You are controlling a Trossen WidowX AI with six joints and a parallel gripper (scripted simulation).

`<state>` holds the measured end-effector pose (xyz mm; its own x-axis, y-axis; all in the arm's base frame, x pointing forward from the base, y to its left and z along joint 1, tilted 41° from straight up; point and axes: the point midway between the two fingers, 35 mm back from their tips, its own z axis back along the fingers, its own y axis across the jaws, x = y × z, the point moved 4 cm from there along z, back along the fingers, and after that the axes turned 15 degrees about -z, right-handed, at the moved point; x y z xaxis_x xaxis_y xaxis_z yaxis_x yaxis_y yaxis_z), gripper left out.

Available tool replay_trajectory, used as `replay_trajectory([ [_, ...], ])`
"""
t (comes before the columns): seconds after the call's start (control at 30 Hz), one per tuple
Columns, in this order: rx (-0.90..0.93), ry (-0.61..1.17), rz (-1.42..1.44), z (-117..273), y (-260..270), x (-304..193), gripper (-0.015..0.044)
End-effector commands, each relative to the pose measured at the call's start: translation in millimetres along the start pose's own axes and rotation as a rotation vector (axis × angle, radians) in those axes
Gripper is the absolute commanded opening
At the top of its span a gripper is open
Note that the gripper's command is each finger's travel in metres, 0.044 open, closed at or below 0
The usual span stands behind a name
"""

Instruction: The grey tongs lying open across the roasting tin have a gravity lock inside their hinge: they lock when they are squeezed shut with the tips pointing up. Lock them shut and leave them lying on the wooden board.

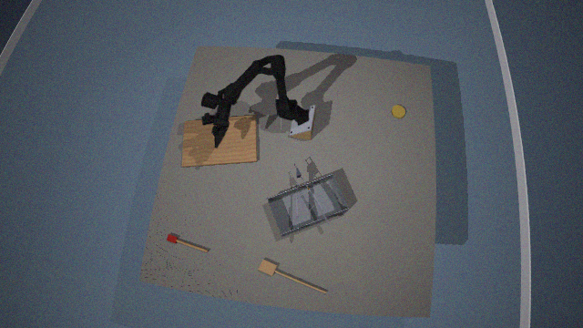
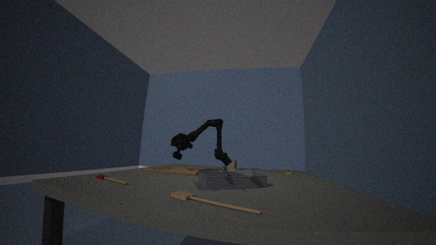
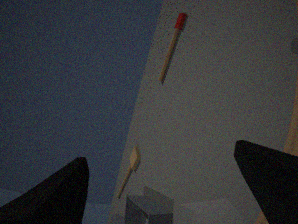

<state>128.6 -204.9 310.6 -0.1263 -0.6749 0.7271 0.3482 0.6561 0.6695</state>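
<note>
The grey tongs point(image 1: 298, 173) are thin and hard to make out. Parts of them show at the upper long side of the grey roasting tin point(image 1: 314, 223) point(image 2: 238, 182) point(image 3: 150, 209); their hinge and tips cannot be told apart, nor how wide they stand. The wooden board point(image 1: 241, 148) point(image 2: 170, 169) lies flat to the upper left of the tin in the top view. My gripper point(image 1: 217, 138) point(image 3: 164, 158) is open, with nothing between its fingers. It is above the board, away from the tongs, and its fingers stand wide apart in the wrist view.
A red-headed stick point(image 1: 192, 245) point(image 2: 116, 180) point(image 3: 170, 56) lies at the lower left. A wooden paddle point(image 1: 268, 267) point(image 2: 182, 195) point(image 3: 134, 159) lies below the tin. A yellow disc point(image 1: 398, 111) point(image 2: 289, 173) lies at the upper right. The arm's base stands between board and disc.
</note>
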Motion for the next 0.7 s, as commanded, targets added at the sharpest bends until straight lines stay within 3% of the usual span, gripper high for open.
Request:
replay_trajectory([
  [0.0, 0.0, 0.0, 0.0, 0, 0, 0, 0.0426],
  [0.2, -0.038, 0.098, 0.15, -30, -6, -5, 0.044],
  [0.33, -0.069, 0.289, 0.387, -74, -11, -26, 0.044],
  [0.67, 0.092, 0.762, 1.042, -156, 10, -111, 0.044],
])
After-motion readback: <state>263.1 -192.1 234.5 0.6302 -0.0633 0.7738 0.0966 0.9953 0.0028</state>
